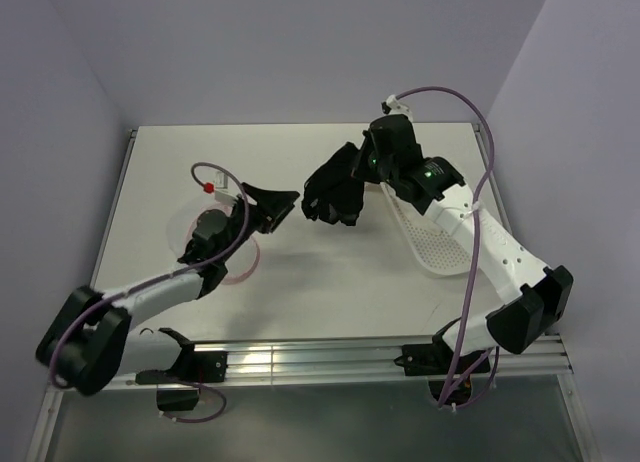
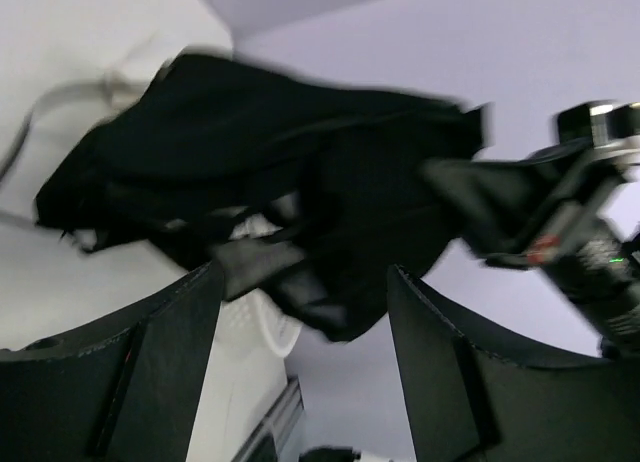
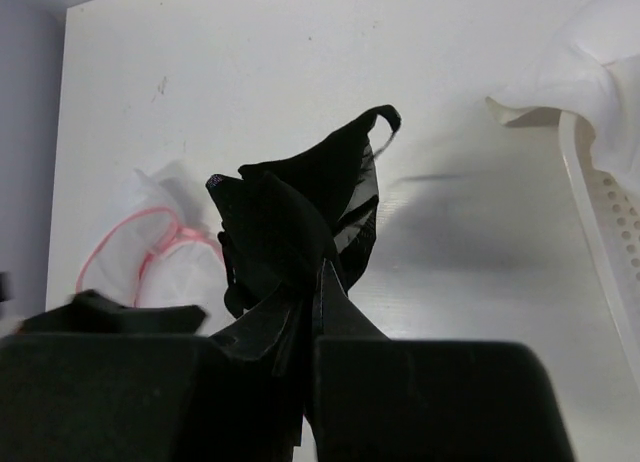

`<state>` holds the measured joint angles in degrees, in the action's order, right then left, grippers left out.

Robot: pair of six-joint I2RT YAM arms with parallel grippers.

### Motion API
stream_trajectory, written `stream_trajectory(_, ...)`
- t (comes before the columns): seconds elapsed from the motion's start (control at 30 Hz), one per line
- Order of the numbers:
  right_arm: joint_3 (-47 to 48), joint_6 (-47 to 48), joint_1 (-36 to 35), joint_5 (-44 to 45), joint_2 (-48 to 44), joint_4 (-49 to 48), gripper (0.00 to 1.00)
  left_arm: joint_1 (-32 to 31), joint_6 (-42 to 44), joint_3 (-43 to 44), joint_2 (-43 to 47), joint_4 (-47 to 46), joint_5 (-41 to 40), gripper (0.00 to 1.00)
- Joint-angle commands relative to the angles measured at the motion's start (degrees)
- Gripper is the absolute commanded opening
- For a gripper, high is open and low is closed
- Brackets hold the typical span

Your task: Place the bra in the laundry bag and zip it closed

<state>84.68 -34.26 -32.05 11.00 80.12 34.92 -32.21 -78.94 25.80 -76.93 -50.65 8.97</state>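
My right gripper (image 1: 352,178) is shut on the black bra (image 1: 335,190) and holds it in the air over the middle of the table. In the right wrist view the bra (image 3: 300,222) bunches up from between my closed fingers (image 3: 340,307). My left gripper (image 1: 275,204) is open and empty, raised just left of the bra and pointing at it. The bra (image 2: 290,172) fills the left wrist view, beyond the open fingers (image 2: 150,372). The laundry bag (image 1: 240,265), white mesh with pink trim, lies under my left arm and also shows in the right wrist view (image 3: 165,252).
A white perforated plastic basket (image 1: 435,247) lies at the right under my right arm, with white cloth (image 3: 590,62) at its edge. A metal rail (image 1: 330,360) runs along the table's near edge.
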Motion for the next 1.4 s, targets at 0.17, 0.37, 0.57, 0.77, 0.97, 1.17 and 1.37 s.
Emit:
stream_trajectory(0.17,8.8,-1.9,-8.5,-1.2,8.6,-0.3,0.0,4.1,14.8,9.7,17.3,34.1,-12.1,0.74)
stream_trajectory(0.37,2.3,-5.3,-8.6,-4.9,6.2,-5.5,0.0,8.2,18.8,13.8,19.2,42.6,-12.0,0.74)
stream_trajectory(0.57,-13.1,-5.5,-3.8,-5.6,2.4,-8.1,0.0,8.4,20.0,14.6,13.7,43.2,-11.7,0.73)
stream_trajectory(0.77,-22.1,-3.1,-3.2,-0.1,4.5,-7.6,0.0,6.8,20.4,13.0,8.6,42.4,-15.5,0.7)
stream_trajectory(0.97,-24.2,-2.9,-3.1,5.7,8.0,-4.8,0.0,3.4,21.1,14.9,3.9,43.1,-19.1,0.69)
stream_trajectory(1.17,-24.1,-3.1,-2.8,7.4,10.0,-4.1,0.31,1.7,21.9,17.4,-2.3,44.3,-21.7,0.69)
stream_trajectory(1.37,-23.7,-3.4,-2.6,3.5,10.6,-6.3,0.52,0.7,22.9,19.5,-7.2,44.9,-25.3,0.68)
